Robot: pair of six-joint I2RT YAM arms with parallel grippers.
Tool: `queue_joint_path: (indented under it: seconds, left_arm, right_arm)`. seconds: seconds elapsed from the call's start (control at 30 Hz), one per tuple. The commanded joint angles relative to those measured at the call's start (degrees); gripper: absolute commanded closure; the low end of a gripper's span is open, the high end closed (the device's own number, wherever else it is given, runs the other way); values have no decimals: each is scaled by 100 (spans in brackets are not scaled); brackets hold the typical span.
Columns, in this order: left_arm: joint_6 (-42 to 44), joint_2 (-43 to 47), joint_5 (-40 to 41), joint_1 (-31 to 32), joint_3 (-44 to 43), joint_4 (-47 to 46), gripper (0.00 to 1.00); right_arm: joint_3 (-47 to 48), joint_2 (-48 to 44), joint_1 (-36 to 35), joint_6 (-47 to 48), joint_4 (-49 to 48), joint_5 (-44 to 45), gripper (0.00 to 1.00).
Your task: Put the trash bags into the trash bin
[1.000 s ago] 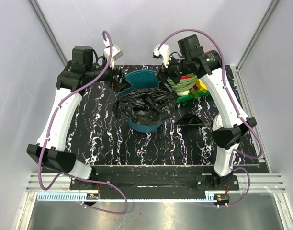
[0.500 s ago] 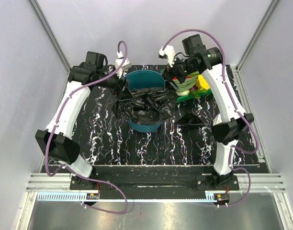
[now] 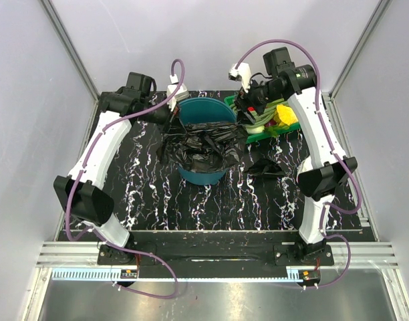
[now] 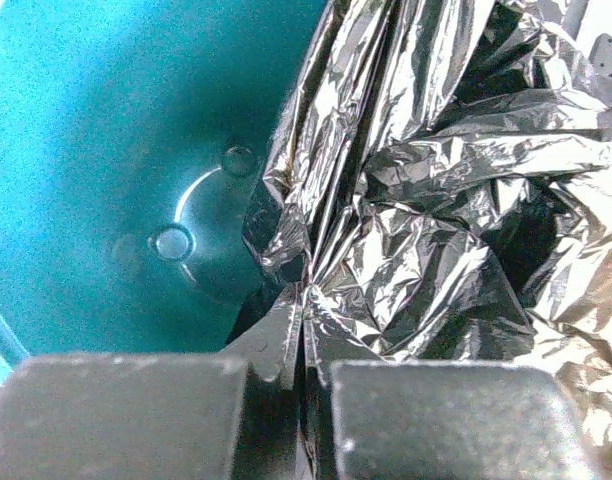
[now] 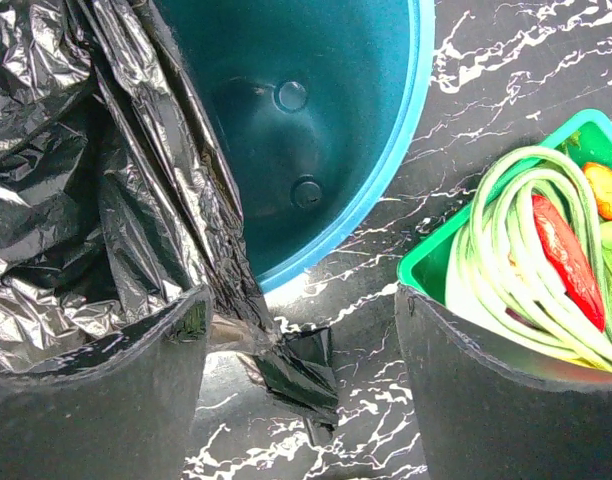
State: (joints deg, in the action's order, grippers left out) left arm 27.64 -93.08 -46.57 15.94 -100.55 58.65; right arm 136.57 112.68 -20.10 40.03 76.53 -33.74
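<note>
Two grippers sit up at the far side of... no: two grippers, both up at the far side of the trash bin [image 3: 203, 109], one at each end of the trash bags [image 3: 201, 148].

Leftmost from above: left gripper [image 3: 172, 120] at about 10 o'clock on the rim. Nearly closed, pinching a thin fold of black film between all-but-touching fingers [image 4: 446, 420] in its wrist view. From that pinch, the rest of the film spreading toward 1 and 2 o'clock; bare teal floor at 10 to 11 o'clock.

Across the middle: bags draped over the mouth rather than down inside. Long axis from 9 to 3 o'clock, covering the 6 o'clock half and spilling over the near wall. Only the 12 o'clock part of the mouth open.

At 2 o'clock on the rim: right gripper [image 3: 248, 107], spread wide, holding nothing. In its wrist view, a pleated edge of film hanging over the rim and passing just beside the 9 o'clock finger [image 5: 86, 390]. Bulk of the film at 10 o'clock, open bin at 12, green tray [image 5: 426, 255] at 3.

Judged from this: left end secured, right end a slight shift toward 9 o'clock short of capture, then a joint push down toward the floor.

Farther right, on the table [image 3: 144, 194] at 4 o'clock from the bin: second black wad [image 3: 264, 167], probably another bag, apart from both grippers.
</note>
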Motion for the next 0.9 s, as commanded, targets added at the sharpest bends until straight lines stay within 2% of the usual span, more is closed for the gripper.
queue_joint_path:
  seconds: [0.0, 0.23, 0.33, 0.57, 0.87]
  left_arm:
    - [-30, -70, -204, 23, -456, -100, 100]
    - [-162, -26, -142, 67, -641, -91, 100]
    - [-189, 18, -90, 93, -606, -91, 100]
    - [-215, 132, 148, 190, -501, -100, 100]
    - [-233, 211, 280, 199, -395, -91, 100]
  right_arm:
    - [-34, -89, 67, 365, 775, -405, 23]
    - [202, 8, 67, 330, 1004, -625, 28]
    - [457, -167, -3, 251, 1100, -1002, 28]
    - [-218, -923, -1073, 321, 785, -503, 29]
    - [-412, -818, -1681, 312, 758, -415, 31]
